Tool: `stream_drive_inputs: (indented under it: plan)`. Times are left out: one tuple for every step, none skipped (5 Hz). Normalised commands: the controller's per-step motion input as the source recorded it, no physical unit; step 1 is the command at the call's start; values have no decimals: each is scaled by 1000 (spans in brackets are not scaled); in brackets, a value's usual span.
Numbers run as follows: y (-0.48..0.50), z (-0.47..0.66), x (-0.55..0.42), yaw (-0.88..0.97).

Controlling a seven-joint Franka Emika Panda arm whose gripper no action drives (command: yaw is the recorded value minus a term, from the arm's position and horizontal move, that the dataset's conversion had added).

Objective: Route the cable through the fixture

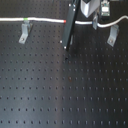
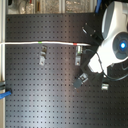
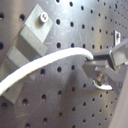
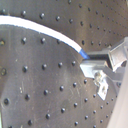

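- Cable (image 3: 45, 65) runs through and past the tool (image 3: 95, 67), whose jaws are clamped on it in both wrist views.
- No writing readable on the table (image 1: 60, 95).

The desk (image 1: 60, 90) is matte black with a regular grid of little holes all over. The cord (image 1: 45, 20) is plain white, with one short green band, one short red band and one short blue band. The brackets (image 1: 23, 33) are dull grey metal. The robot arm (image 2: 112, 35) is glossy white with a glowing blue ring (image 2: 121, 45).
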Motion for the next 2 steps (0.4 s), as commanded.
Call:
stream_drive_inputs:
  plan:
    - [-145, 87, -314, 489]
    - [-32, 18, -105, 811]
